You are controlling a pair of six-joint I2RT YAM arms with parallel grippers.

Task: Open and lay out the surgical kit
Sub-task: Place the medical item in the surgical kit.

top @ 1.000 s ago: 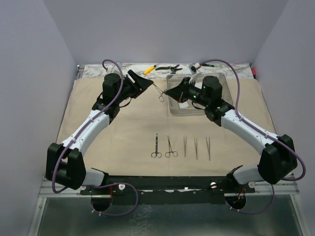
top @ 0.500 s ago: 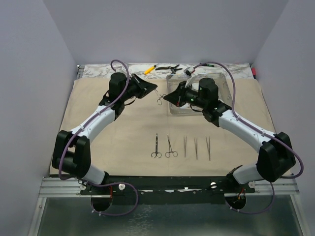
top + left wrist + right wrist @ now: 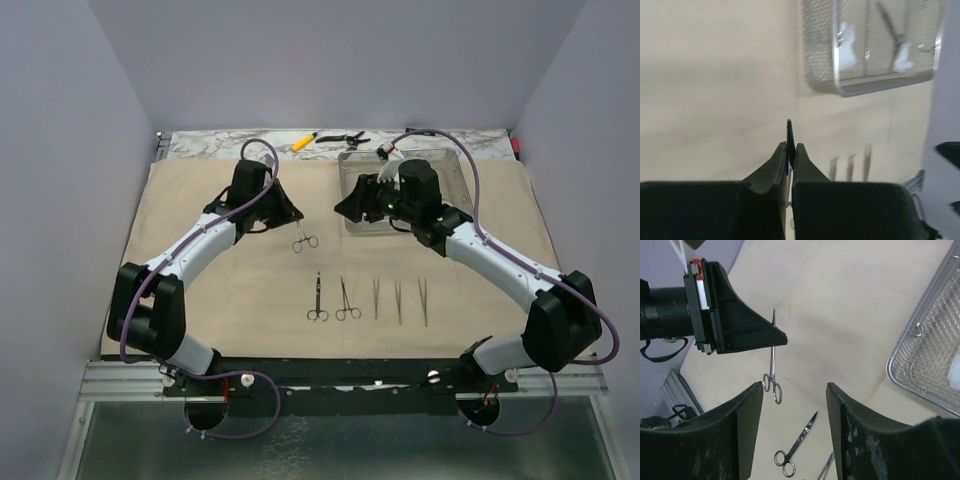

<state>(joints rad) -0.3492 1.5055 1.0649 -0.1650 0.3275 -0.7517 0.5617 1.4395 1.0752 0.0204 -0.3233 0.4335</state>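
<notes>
The beige cloth wrap (image 3: pixel 200 270) lies spread over the table. My left gripper (image 3: pixel 294 214) is shut on the tip of a steel ring-handled clamp (image 3: pixel 305 240), which hangs from it above the cloth, rings down. The right wrist view shows that clamp (image 3: pixel 772 371) dangling from the left gripper (image 3: pixel 782 339). My right gripper (image 3: pixel 345 205) stands open and empty just right of it, at the tray's (image 3: pixel 458 180) left end. In the left wrist view the tray (image 3: pixel 880 85) holds white gauze balls (image 3: pixel 847 42). Scissors, a clamp and three tweezers (image 3: pixel 398 300) lie in a row near the front.
A yellow pen (image 3: pixel 305 141) and black-handled pliers (image 3: pixel 342 137) lie on the marbled strip behind the cloth. Purple cables loop over both arms. Grey walls close in the left, right and back sides.
The left gripper shut on the clamp and carried it down and toward the front. The right gripper opened, let go of the clamp and moved down a little.
</notes>
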